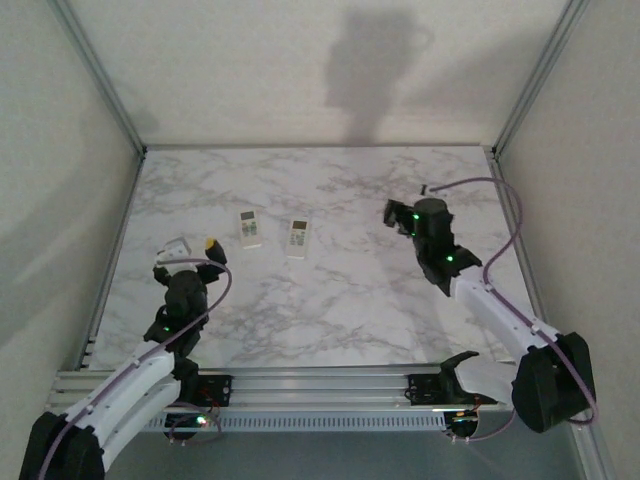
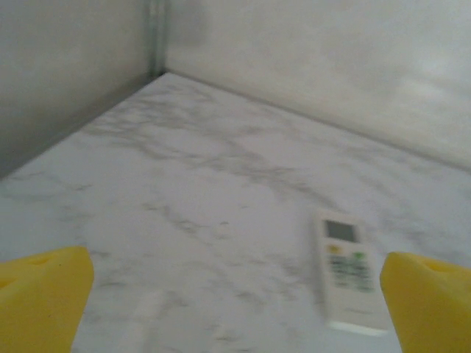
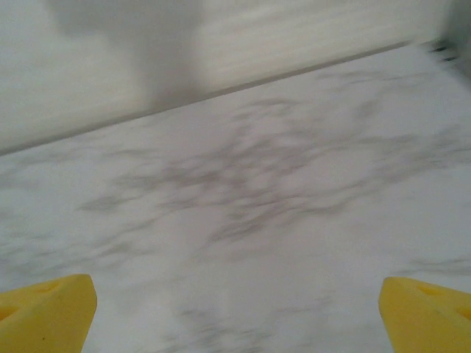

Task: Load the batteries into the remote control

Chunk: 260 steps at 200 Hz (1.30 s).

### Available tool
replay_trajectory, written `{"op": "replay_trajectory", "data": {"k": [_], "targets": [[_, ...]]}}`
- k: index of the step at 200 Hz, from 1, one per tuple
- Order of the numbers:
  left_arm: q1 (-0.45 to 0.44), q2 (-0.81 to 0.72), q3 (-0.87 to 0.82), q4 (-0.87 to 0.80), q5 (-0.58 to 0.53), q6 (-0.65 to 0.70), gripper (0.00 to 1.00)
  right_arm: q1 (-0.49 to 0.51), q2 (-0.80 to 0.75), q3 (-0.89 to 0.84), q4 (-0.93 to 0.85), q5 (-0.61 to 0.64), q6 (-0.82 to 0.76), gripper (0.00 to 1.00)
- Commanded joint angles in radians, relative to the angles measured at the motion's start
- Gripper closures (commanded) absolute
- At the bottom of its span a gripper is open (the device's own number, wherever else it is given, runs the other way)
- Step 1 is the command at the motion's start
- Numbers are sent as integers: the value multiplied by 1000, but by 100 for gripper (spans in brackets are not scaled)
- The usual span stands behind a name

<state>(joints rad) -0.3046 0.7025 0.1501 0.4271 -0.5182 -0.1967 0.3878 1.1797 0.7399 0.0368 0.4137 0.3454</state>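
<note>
**Desk.** Grey-veined white marble desk (image 1: 330, 310), walled on three sides by pale panels.

**Arms.** Two white-and-black robot arms rise from the near rail. The left arm (image 1: 130, 385) reaches toward the left-centre of the desk, the right arm (image 1: 500, 320) toward the right-centre.

**Task item.** The small white rectangular plastic remote control (image 1: 250, 228) lies flat on the desk left of centre, face up, with its grey display window at the far end. A second white handset (image 1: 298, 238) of like form lies just beside it on the right, apart from it. From the left wrist the remote control (image 2: 346, 276) sits ahead and to the right, display and buttons uppermost. Judged: its back is turned to the desk, so it wants turning over before any loading.

**Left fingers** (image 2: 44, 294) — yellow-padded, spread wide, nothing between them, held well above the desk and aimed toward the remote control. The stance suits an approach.

**Right fingers** (image 3: 430, 312) — likewise spread wide and empty, over bare marble, well apart from both handsets. Judged: held aside to leave the left arm room.
</note>
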Motion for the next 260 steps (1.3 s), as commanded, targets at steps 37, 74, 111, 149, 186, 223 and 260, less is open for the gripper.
{"op": "replay_trajectory", "data": {"k": [37, 74, 111, 149, 186, 223, 260], "targets": [[275, 365, -122, 688, 337, 134, 0, -169, 252, -77, 368, -50, -334, 1], [298, 648, 25, 782, 426, 188, 0, -238, 216, -91, 312, -198, -298, 1], [360, 834, 73, 863, 497, 136, 0, -242, 102, -353, 510, -204, -279, 1], [360, 832, 76, 855, 498, 140, 0, -260, 197, -285, 523, -260, -300, 1], [358, 833, 74, 861, 497, 141, 1, -247, 235, -338, 695, -199, -364, 1], [358, 833, 75, 862, 498, 141, 1, -326, 362, -363, 833, -283, -300, 1], [359, 833, 75, 861, 497, 141, 1, -318, 358, -342, 781, -289, -313, 1]]}}
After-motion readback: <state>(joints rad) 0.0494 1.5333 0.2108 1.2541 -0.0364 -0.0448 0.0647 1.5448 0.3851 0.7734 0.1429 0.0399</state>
